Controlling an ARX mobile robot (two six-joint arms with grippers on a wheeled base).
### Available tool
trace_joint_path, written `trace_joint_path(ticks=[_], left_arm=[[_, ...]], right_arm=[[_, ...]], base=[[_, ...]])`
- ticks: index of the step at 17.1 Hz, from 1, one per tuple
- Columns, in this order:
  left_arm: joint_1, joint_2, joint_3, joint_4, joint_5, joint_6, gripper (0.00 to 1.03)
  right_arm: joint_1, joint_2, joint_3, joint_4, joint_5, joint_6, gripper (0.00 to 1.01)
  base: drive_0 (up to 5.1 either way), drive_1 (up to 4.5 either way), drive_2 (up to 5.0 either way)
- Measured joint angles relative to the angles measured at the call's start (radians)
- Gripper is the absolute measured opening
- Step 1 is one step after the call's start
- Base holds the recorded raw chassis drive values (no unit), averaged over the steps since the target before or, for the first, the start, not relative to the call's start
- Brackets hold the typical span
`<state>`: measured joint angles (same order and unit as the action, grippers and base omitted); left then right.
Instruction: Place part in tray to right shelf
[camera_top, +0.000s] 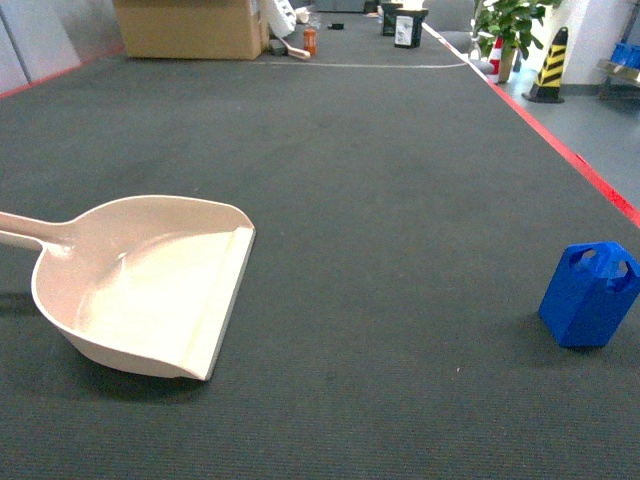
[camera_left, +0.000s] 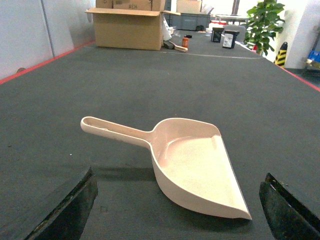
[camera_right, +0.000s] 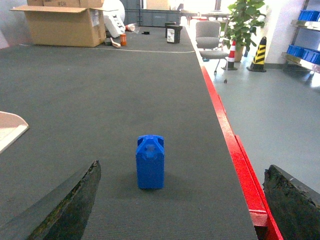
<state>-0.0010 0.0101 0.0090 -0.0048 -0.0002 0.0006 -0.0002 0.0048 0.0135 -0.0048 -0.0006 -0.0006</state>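
In the head view the beige dustpan tray (camera_top: 150, 290) lies on the dark carpet at left, well apart from the upright blue part (camera_top: 590, 295) at far right, and no gripper shows. The left wrist view has the left gripper (camera_left: 177, 210) spread wide before the tray's glossy, probably slippery bowl, its stiff handle (camera_left: 115, 131) the likeliest hold. In the right wrist view the right gripper (camera_right: 182, 207) stands wide before the part (camera_right: 150, 162), seemingly light and rigid, graspable across its flat sides; no writing is legible.
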Motion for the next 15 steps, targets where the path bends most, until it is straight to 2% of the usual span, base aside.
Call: trace_joint_path(ticks=[15], left_arm=[[0.0, 0.0, 0.0, 0.0, 0.0, 0.0, 0.98]], right_arm=[[0.0, 0.0, 0.0, 0.0, 0.0, 0.0, 0.98]], base=[[0.0, 0.0, 0.0]])
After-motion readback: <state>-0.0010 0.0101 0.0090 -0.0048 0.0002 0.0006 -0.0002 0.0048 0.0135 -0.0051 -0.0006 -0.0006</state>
